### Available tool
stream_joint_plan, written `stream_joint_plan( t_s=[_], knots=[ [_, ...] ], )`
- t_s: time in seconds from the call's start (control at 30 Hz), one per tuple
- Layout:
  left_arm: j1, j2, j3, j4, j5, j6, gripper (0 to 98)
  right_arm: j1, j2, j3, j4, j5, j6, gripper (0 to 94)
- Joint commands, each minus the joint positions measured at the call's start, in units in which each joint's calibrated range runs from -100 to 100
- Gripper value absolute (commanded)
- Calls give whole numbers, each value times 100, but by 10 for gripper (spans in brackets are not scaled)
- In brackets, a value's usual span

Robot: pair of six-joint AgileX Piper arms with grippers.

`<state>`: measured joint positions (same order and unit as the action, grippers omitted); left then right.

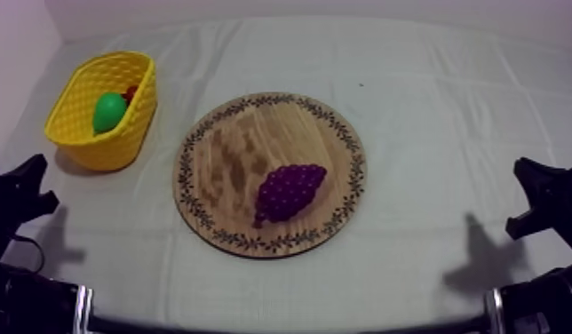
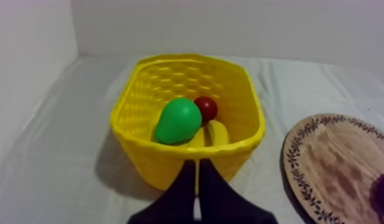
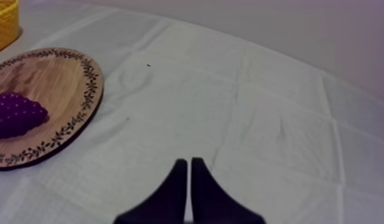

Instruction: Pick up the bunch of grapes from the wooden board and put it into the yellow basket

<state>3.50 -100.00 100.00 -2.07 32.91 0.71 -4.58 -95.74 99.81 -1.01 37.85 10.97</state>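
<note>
Operator: where are the grapes point(image 1: 290, 190)?

Arm: On the board point(image 1: 227, 142), on the half nearer my right gripper point(image 3: 186, 162). From that gripper they lie ahead and off to its left, well apart from it. From my left gripper point(image 2: 196, 164) the board is ahead and to the right.

Operator: and the grippers themselves?

Arm: Both closed on nothing, fingers pressed together in a narrow wedge, each held well above the table at its own side.

Operator: so which step is this?

Arm: Before the very first, I judge: the reach has not begun. The grapes are not lifted. The reach calls for parting the fingers, travelling over the board and coming down astride the grapes (knobbly and rounded, so I'd expect them to want a grip across the middle).

Operator: anything in the way?

Arm: Bare cloth point(image 3: 260, 119) lies between either gripper and the board. The basket point(image 2: 129, 116) stands straight ahead of my left gripper, just past its fingertips. It holds a pear point(image 2: 179, 121), a small red fruit point(image 2: 206, 108) behind that and a banana point(image 2: 215, 132) beside it, all at the near end. The far end looks free. Its wall must be cleared on the way in.
</note>
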Motion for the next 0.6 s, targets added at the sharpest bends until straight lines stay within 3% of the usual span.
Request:
stream_joint_plan(
  t_s=[0.0,0.37,0.57],
  knots=[
    [1,0,0,-4,5,-35,0,-2,-1,-3,1,-3,-1,4],
    [241,381,-613,109,-5,-94,0,-2,-1,-3,1,-3,-1,4],
    [614,1403,-2272,317,777,-203,0,-2,-1,-3,1,-3,-3,4]
  ],
)
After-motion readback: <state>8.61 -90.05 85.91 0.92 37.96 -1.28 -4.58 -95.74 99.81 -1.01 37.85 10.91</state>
